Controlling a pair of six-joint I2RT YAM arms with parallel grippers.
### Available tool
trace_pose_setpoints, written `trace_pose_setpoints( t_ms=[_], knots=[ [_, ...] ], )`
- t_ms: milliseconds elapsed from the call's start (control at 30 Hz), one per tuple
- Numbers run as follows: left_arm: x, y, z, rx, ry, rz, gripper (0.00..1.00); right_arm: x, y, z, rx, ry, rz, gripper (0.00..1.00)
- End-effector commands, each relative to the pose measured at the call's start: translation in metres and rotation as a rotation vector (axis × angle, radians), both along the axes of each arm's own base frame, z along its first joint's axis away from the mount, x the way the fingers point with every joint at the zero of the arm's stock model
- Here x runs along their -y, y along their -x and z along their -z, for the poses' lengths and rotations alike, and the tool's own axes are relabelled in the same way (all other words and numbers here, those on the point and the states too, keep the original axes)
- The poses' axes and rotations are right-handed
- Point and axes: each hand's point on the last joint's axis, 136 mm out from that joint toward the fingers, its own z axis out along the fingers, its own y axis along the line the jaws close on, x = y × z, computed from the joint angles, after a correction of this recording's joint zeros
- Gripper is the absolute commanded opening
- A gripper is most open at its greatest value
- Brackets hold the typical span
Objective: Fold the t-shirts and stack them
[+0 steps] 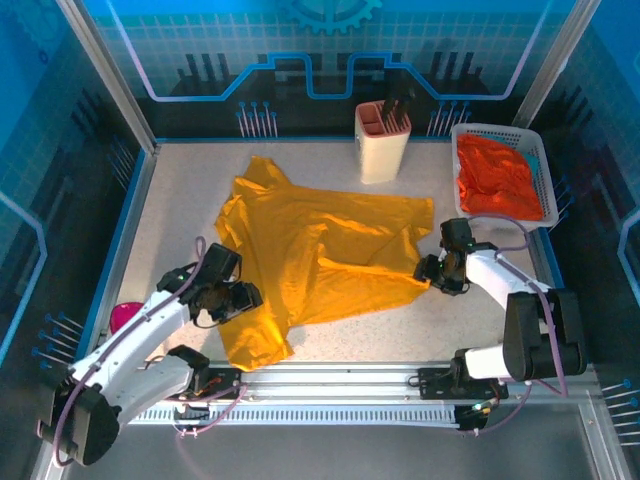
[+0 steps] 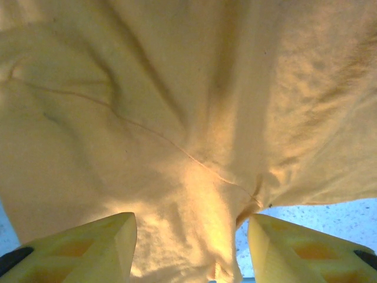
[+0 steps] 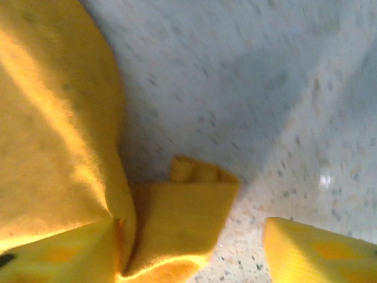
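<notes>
On the tabletop (image 1: 180,190) the yellow shirt (image 1: 320,245) lies rumpled with both claws spread, the left claw (image 2: 189,247) straddling a bunch and the right claw (image 3: 189,236) beside a folded corner against one jaw, so closing may snag extra layers or miss.

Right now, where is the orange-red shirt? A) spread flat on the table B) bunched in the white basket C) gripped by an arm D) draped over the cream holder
B: the orange-red t-shirt lies crumpled inside the white mesh basket at the far right corner, while the mustard-yellow t-shirt is the one spread on the table.
</notes>
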Motion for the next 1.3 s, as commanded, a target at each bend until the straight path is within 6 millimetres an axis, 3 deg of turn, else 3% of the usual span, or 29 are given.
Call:
trace_pose_setpoints(
  t_ms=[0,167,333,467,700,767,833,967,1267],
  knots=[
    [0.004,0.015,-0.004,-0.029,0.061,-0.036,0.54,-0.002,-0.008,0.001,0.031,-0.051,0.069,0.42],
    [-0.002,0.017,-0.009,-0.014,0.031,-0.033,0.54,-0.009,-0.004,0.006,0.013,-0.094,0.078,0.12],
    [0.0,0.012,-0.014,0.005,0.033,-0.022,0.54,-0.001,0.017,-0.012,0.012,-0.072,0.143,0.0],
    [-0.003,0.008,-0.016,0.011,0.004,-0.015,0.54,0.0,0.048,-0.033,0.029,-0.091,0.207,0.01],
    [-0.003,0.004,-0.009,0.001,-0.015,-0.006,0.54,0.019,0.104,-0.044,-0.056,-0.012,0.343,0.09],
    [-0.006,0.005,-0.008,-0.002,-0.033,-0.01,0.54,0.024,0.11,-0.047,-0.061,0.009,0.375,0.2],
    [-0.009,0.007,-0.006,-0.015,-0.046,-0.015,0.54,0.027,0.11,-0.05,-0.047,0.025,0.388,0.39],
    [-0.007,0.011,0.0,-0.049,-0.047,-0.018,0.54,0.029,0.095,-0.048,0.002,0.036,0.349,0.97],
    [-0.004,0.051,0.024,-0.156,-0.07,-0.062,0.54,0.009,0.053,-0.059,0.081,-0.005,0.097,1.0]
  ],
)
